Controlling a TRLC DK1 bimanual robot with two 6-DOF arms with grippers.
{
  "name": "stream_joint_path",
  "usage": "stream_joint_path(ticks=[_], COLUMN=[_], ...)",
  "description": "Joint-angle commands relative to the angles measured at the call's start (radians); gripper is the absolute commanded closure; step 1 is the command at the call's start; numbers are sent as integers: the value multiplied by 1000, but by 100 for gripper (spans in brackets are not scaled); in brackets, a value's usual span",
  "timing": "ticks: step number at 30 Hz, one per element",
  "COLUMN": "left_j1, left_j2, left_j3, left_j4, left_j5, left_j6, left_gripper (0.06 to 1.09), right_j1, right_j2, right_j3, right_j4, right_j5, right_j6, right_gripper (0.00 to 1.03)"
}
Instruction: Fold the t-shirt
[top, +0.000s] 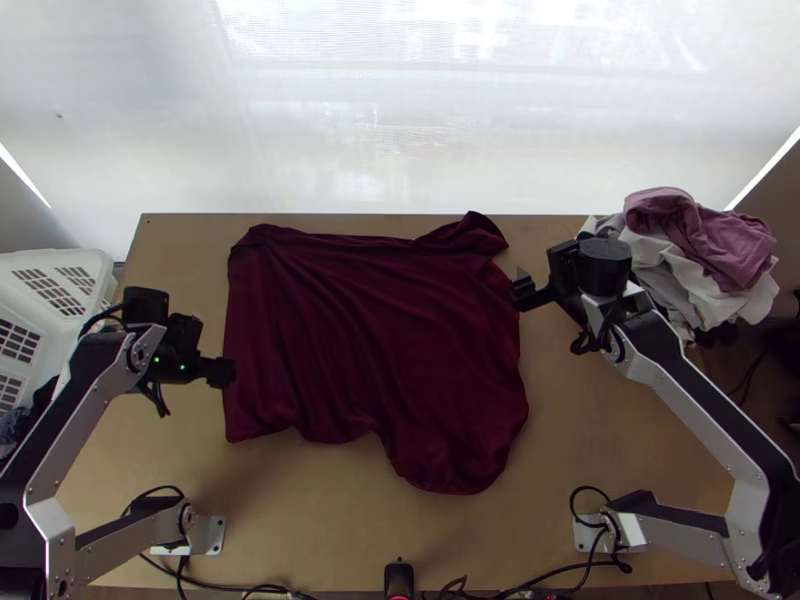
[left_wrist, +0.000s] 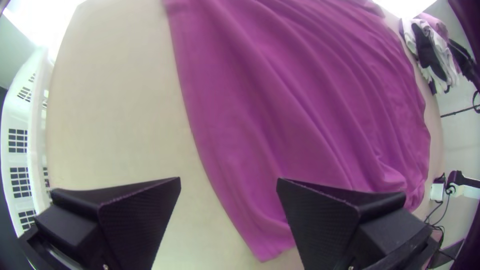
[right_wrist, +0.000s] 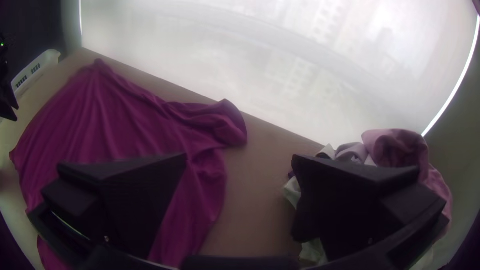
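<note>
Since the t-shirt (top: 370, 340) lies spread but rumpled on the table (top: 620, 440), the step in hand is probably straightening before folding. The left tool (left_wrist: 229, 180), wide open and empty, is at one side edge; the right tool (right_wrist: 240, 157), likewise, is near the opposite edge. Each likely needs a corner next.

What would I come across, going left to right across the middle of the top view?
White basket → left arm's jaws, at the shirt's near-left edge → dark red shirt → right arm's jaws → heap of clothes.
</note>
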Motion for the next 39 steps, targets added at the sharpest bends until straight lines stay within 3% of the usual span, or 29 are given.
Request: stream_joint_path(ticks=[1,11,18,26,31,37,39], left_j1=[-27,-110,-131,-136,-144,-145,-142], left_j2=[-45,-65,-74,-39,-21,-51,-68], left_j3=[-140,-231,-238,-247,-247,-247,-240], left_j4=[-40,-78,-89,-61,-55,-6,14], left_j5=[1,1,1,1,4,18,19], left_j6=[-4,-3,-8,-8,-9,-9,-9], left_gripper=[15,16,31,35,55,103,105], right_j1=[9,9,3,2,9,68,112], right_j2=[-95,-150,-184,-203,-215,-224,-229], right_j3=[-16,-28,-57,-66,-62,-60,-66], right_j4=[-86,-141,-156,-165,-185,-302,-385], right_j5=[-1,-1,-1,-1,-2,-27,-68], right_j6=[13,38,38,39,38,61,62], right_gripper=[5,5,5,5,5,4,4])
